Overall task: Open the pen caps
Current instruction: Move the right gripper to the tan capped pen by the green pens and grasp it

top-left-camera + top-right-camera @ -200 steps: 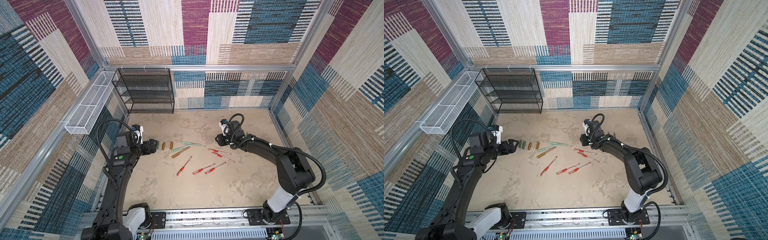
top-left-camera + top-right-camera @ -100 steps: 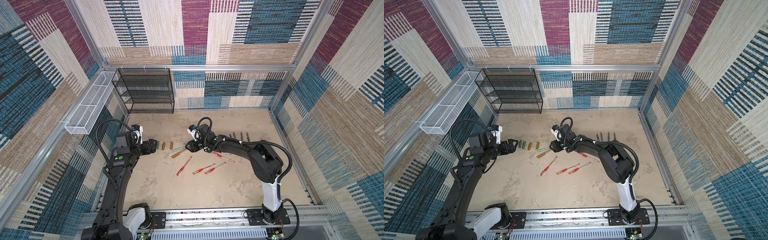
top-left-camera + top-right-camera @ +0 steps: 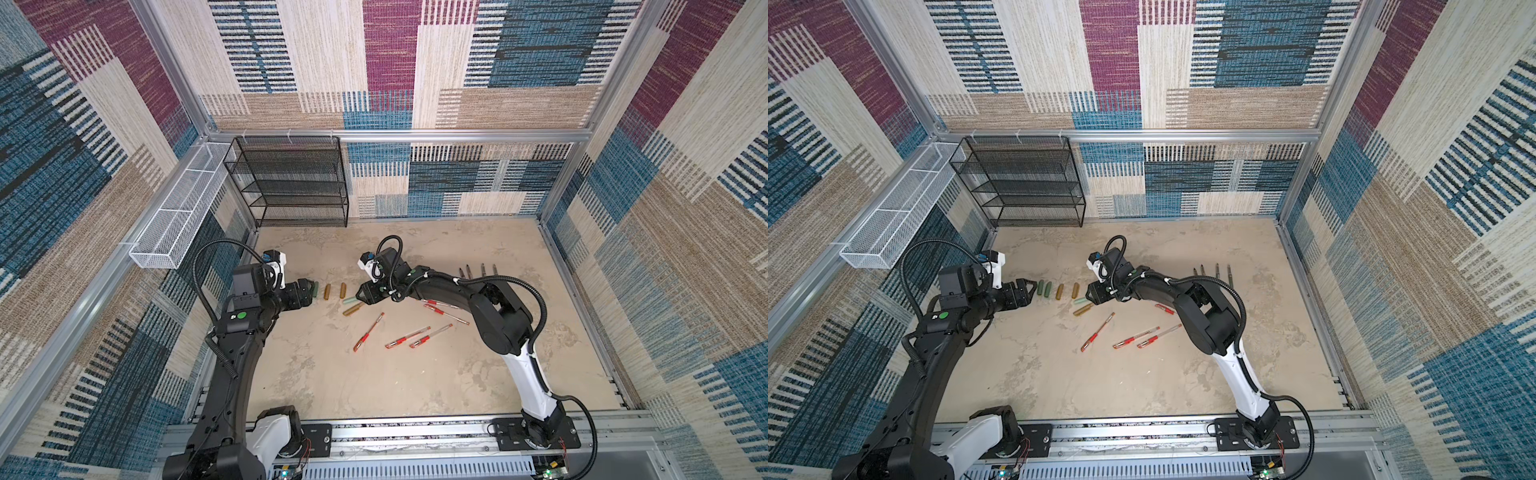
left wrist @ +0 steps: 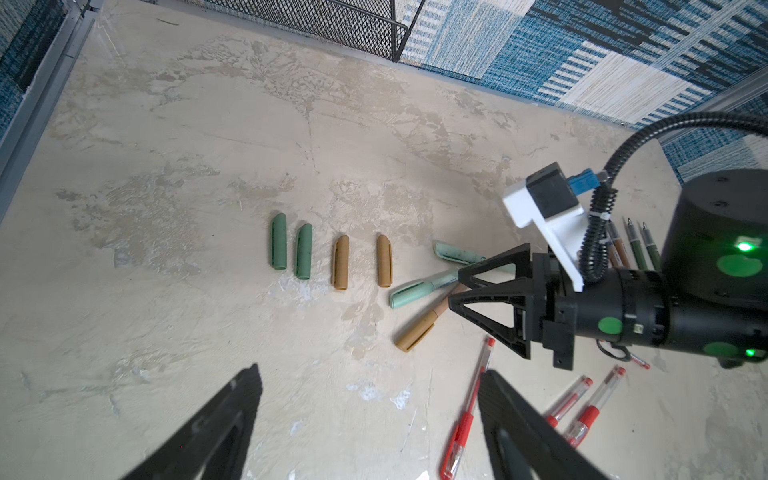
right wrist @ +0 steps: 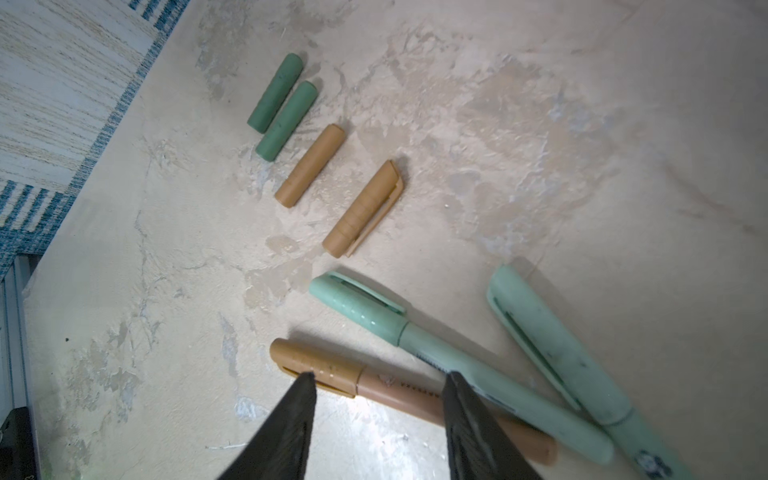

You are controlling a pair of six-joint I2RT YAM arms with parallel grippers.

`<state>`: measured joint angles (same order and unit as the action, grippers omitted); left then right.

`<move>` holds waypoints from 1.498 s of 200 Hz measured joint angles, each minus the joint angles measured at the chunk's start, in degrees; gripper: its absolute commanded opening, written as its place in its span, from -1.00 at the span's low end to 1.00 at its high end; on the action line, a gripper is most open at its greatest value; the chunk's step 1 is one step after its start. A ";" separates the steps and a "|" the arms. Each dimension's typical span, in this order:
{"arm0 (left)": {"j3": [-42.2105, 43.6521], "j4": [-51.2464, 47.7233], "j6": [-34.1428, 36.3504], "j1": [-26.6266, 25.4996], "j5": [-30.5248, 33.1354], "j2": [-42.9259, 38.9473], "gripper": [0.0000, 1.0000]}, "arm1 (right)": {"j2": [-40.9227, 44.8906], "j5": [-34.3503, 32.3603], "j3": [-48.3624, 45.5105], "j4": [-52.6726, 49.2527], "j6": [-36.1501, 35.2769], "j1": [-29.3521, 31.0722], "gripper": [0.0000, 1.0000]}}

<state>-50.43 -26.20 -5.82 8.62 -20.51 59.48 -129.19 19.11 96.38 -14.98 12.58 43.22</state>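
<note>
Two dark green pen caps (image 4: pixel 279 241) and two golden brown pen caps (image 4: pixel 340 262) lie loose in a row on the table; both top views show them too (image 3: pixel 327 292) (image 3: pixel 1059 291). Beside them lie a brown capped pen (image 5: pixel 316 365) and two mint capped pens (image 5: pixel 357 307) (image 5: pixel 552 345). My right gripper (image 5: pixel 380 376) (image 3: pixel 361 296) is open, its tips over the brown pen just behind its cap, nothing gripped. At the row's left end my left gripper (image 4: pixel 369 372) (image 3: pixel 1030 291) hangs open and empty.
Several red capped pens (image 3: pixel 369 331) lie scattered nearer the front. Uncapped barrels (image 3: pixel 482 270) lie side by side at the right back. A black mesh shelf (image 3: pixel 291 183) stands at the back left, with a white wire basket (image 3: pixel 178 220) on the left wall.
My right arm has swung from the table's right side leftward to the capped brown and mint pens, and its jaws have widened. The left arm has stayed still.
</note>
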 measured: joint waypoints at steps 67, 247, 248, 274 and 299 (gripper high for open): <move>0.17 0.17 0.00 0.07 -0.46 -0.13 0.70 | 0.07 -0.02 -2.19 -1.64 -0.02 0.15 0.01; 0.44 0.26 -0.20 0.26 -0.79 -0.57 0.69 | -1.99 -8.44 3.54 -11.85 -14.03 3.41 -0.14; 0.44 0.26 -0.20 0.26 -0.79 -0.57 0.69 | -2.10 -8.52 3.69 -11.85 -14.23 3.43 -0.14; 0.39 0.24 -0.20 0.31 -0.79 -0.26 0.69 | -2.69 -10.10 4.22 -11.67 -16.92 4.28 -0.21; 0.39 0.24 -0.20 0.37 -0.79 -0.09 0.69 | -2.75 -10.78 4.04 -11.69 -19.06 5.05 -0.28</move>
<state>-50.04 -25.96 -6.02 8.99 -21.30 59.40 -131.94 8.34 100.42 -26.68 -6.48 48.27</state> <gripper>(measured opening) 0.845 0.380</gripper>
